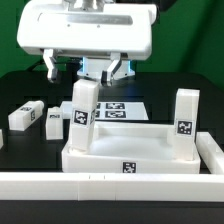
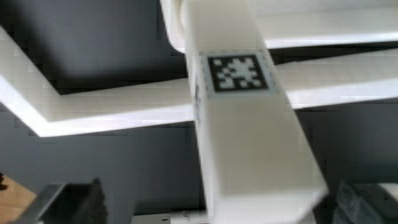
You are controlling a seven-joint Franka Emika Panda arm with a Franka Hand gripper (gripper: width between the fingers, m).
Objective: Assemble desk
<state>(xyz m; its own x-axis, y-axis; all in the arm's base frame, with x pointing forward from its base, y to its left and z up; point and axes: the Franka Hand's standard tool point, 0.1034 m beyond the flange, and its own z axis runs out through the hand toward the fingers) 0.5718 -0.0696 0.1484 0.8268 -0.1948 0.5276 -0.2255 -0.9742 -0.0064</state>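
The desk slab (image 1: 130, 152), white with a raised rim, lies in the middle of the table. One white leg (image 1: 82, 115) stands upright at its corner on the exterior view's left. A second leg (image 1: 185, 117) stands upright at the corner on the right. Two more legs (image 1: 24, 117) (image 1: 56, 114) lie loose on the table to the left. My gripper (image 1: 84, 72) hangs open just above the left upright leg. In the wrist view that leg (image 2: 246, 140), tag showing, runs between my dark fingers (image 2: 79, 202) with gaps on both sides. The slab's rim (image 2: 107, 105) lies beneath.
The marker board (image 1: 118, 108) lies flat behind the slab. A long white rail (image 1: 110, 186) runs along the front and up the exterior view's right side (image 1: 212, 152).
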